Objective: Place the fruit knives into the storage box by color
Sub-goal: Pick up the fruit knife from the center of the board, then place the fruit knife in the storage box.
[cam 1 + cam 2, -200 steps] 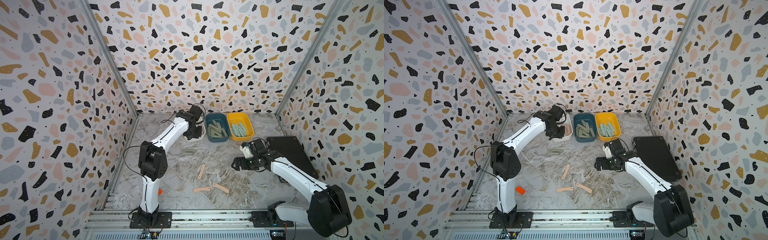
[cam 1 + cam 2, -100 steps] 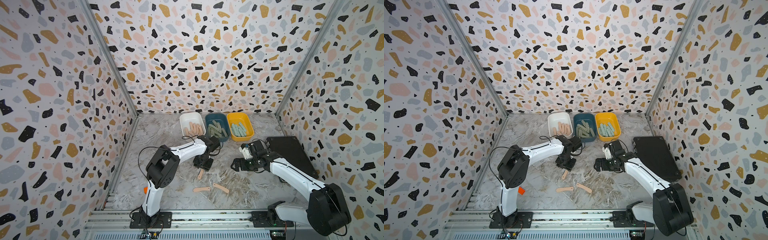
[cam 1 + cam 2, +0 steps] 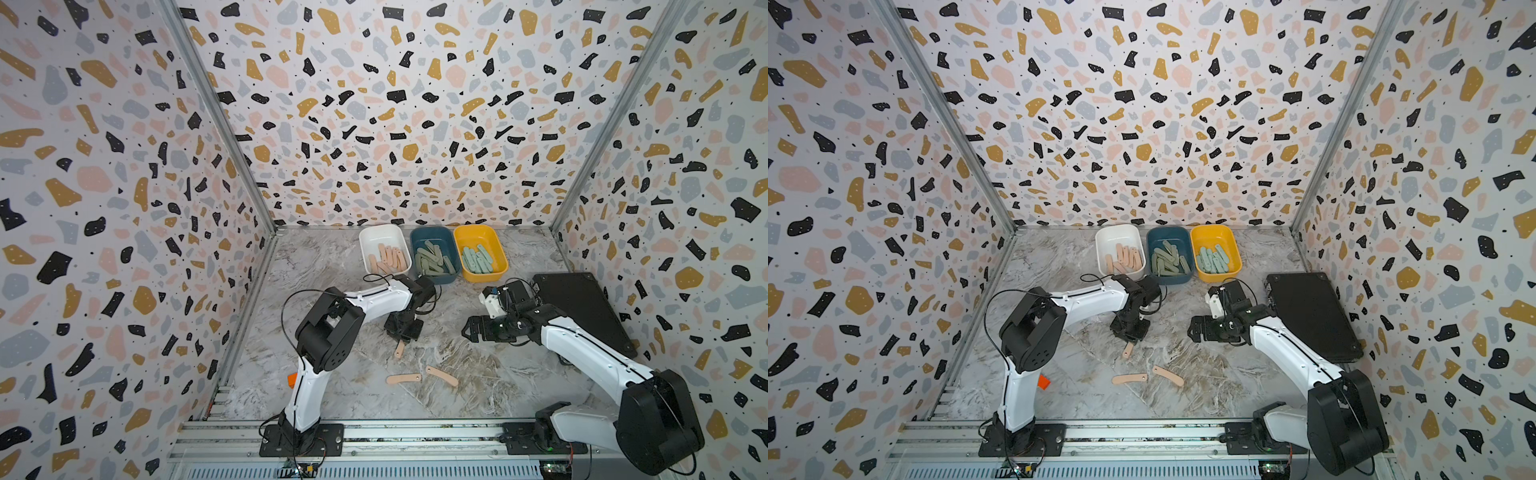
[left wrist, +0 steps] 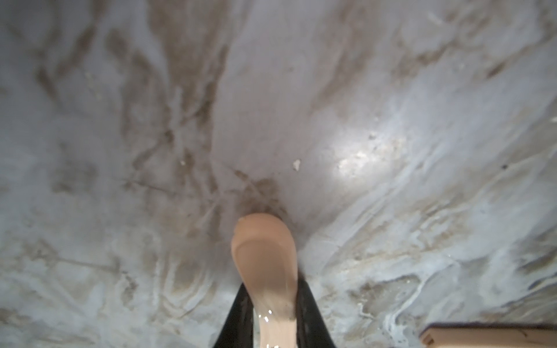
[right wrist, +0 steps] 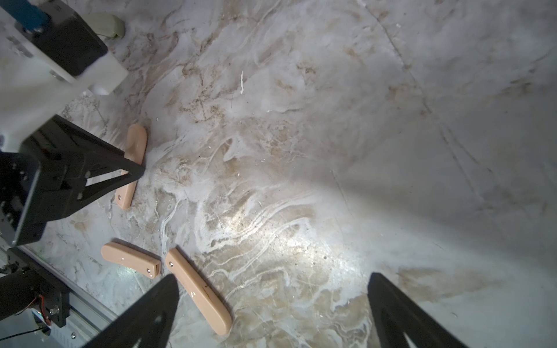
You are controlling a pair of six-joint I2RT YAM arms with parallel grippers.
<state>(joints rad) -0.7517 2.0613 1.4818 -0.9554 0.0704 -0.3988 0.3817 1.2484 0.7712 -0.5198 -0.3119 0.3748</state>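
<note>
Left arm swung from the white plastic storage box (image 3: 379, 233) down to the marbled grey tabletop (image 3: 498, 374), left gripper (image 3: 400, 338) now pinching mid-length a slim peach-pink folded fruit knife (image 3: 399, 350) lying there, likely light, stiff, slick, may pivot; right gripper (image 3: 465, 328) wide open.

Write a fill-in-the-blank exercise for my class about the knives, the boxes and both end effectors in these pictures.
1. The sorted peach knives lie in the ___ storage box.
2. The left end effector grips a knife coloured ___.
3. Exactly ___ loose knives lie ungripped on the table.
4. The right end effector is empty, with its jaws ___.
Missing words: white; peach; three; open.
</note>
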